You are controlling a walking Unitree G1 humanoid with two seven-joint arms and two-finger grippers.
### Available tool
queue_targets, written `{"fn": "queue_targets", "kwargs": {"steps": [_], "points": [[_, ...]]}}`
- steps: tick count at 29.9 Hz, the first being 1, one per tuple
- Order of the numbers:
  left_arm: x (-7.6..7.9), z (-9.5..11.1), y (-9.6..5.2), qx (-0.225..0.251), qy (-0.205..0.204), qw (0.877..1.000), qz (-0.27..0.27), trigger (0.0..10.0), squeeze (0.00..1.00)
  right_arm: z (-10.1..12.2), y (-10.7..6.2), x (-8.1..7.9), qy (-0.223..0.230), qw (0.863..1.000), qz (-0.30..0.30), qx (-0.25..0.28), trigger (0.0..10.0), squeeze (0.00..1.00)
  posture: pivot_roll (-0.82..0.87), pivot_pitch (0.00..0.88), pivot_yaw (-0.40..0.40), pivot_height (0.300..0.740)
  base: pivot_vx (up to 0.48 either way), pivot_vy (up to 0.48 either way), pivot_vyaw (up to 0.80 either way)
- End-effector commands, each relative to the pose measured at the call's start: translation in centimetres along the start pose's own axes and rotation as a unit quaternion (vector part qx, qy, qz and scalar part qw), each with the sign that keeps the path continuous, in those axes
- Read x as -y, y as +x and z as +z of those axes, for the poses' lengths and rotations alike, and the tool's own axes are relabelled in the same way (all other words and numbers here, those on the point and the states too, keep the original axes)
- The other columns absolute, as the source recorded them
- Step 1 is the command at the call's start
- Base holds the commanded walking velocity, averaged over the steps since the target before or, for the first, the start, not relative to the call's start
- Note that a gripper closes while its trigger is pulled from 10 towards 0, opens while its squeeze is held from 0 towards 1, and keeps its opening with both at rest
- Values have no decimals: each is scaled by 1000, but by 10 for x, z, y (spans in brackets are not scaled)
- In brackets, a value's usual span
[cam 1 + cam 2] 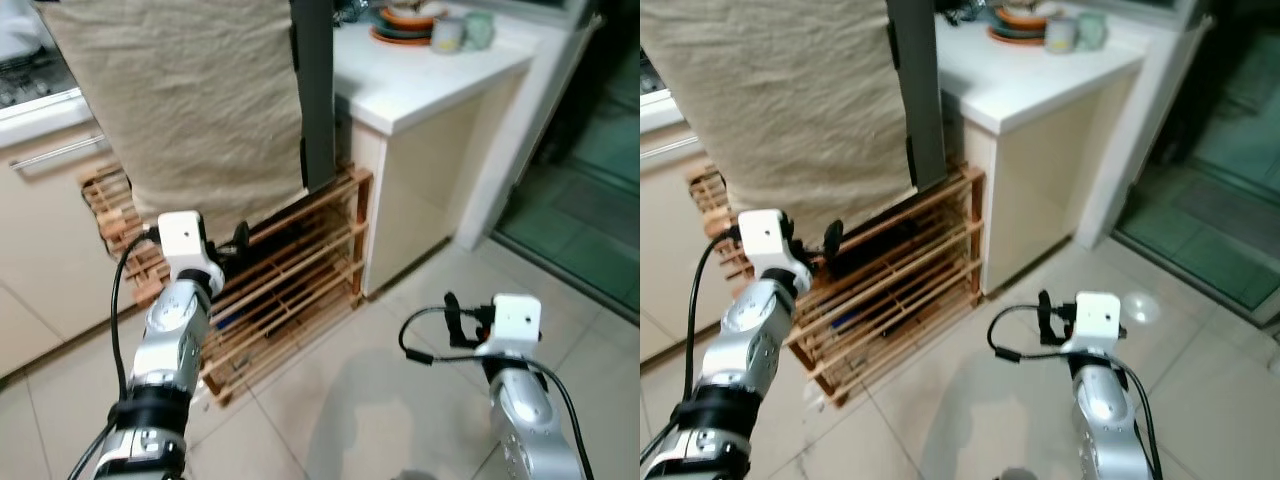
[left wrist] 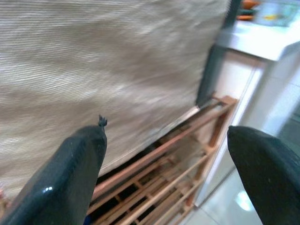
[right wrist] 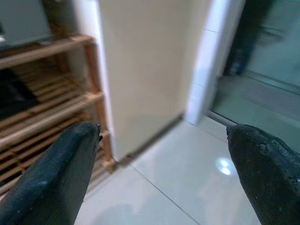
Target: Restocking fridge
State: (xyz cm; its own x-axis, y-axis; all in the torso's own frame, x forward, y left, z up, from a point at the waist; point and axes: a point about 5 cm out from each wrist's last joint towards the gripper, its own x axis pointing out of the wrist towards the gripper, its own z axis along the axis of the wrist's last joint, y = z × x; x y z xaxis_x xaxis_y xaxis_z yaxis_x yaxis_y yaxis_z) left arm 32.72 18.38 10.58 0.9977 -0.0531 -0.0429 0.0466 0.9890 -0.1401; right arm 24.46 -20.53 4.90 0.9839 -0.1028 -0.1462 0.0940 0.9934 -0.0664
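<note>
Silver arms [image 1: 168,350], white wrist boxes, black cables.

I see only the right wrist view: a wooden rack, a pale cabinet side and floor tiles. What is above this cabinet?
Observer: A white counter tops it, with stacked plates and two cups near the far edge.
Operator: Where is the left end effector?
Observer: The left end effector is open and points at a beige cloth hanging over the wooden rack.
Operator: Is something beside that cloth?
Observer: Yes, a dark grey upright panel stands at the cloth's right edge, next to the counter.
</note>
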Motion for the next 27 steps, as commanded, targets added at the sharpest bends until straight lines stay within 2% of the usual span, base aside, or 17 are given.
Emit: {"fn": "queue_targets", "kwargs": {"steps": [1, 5, 7, 8, 9, 15, 18, 23, 27], "points": [[6, -2, -2, 0, 6, 1000, -20, 10000, 0, 1, -2, 4, -6, 1000, -3, 4, 10000, 0, -154, 0, 100, 740, 0, 439, -700], [6, -2, -3, 1, 14, 1000, -25, 10000, 0, 2, -1, 4, -4, 1000, -3, 6, 10000, 0, -150, 0, 98, 740, 0, 439, -700], [11, -2, -7, 15, 46, 997, -60, 10000, 0, 6, 4, 3, 0, 1000, -6, 12, 10000, 0, -144, 0, 95, 740, 0, 463, -700], [11, -2, -7, 15, 46, 997, -60, 10000, 0, 6, 4, 3, 0, 1000, -6, 12, 10000, 0, -144, 0, 95, 740, 0, 469, -700], [18, -2, -10, 23, 55, 995, -85, 10000, 0, 8, 6, 3, 1, 1000, -6, 14, 10000, 0, -140, 0, 92, 740, 0, 472, -700], [36, -1, -16, 38, 48, 989, -133, 10000, 0, 9, 11, -2, 5, 1000, 2, 16, 10000, 0, -129, 0, 88, 740, 0, 472, -701], [40, -4, -22, 38, 49, 987, -147, 10000, 0, 8, 13, -3, 8, 1000, 4, 14, 10000, 0, -120, 0, 83, 740, 0, 465, -700], [37, -7, -29, 33, 48, 988, -143, 10000, 0, 10, 16, -6, 5, 1000, 17, 16, 10000, 0, -104, 0, 67, 740, 0, 461, -700], [31, -7, -32, 34, 39, 990, -132, 10000, 0, 13, 18, -6, 6, 1000, 17, 25, 10000, 0, -104, 0, 67, 740, 0, 461, 0]]}}
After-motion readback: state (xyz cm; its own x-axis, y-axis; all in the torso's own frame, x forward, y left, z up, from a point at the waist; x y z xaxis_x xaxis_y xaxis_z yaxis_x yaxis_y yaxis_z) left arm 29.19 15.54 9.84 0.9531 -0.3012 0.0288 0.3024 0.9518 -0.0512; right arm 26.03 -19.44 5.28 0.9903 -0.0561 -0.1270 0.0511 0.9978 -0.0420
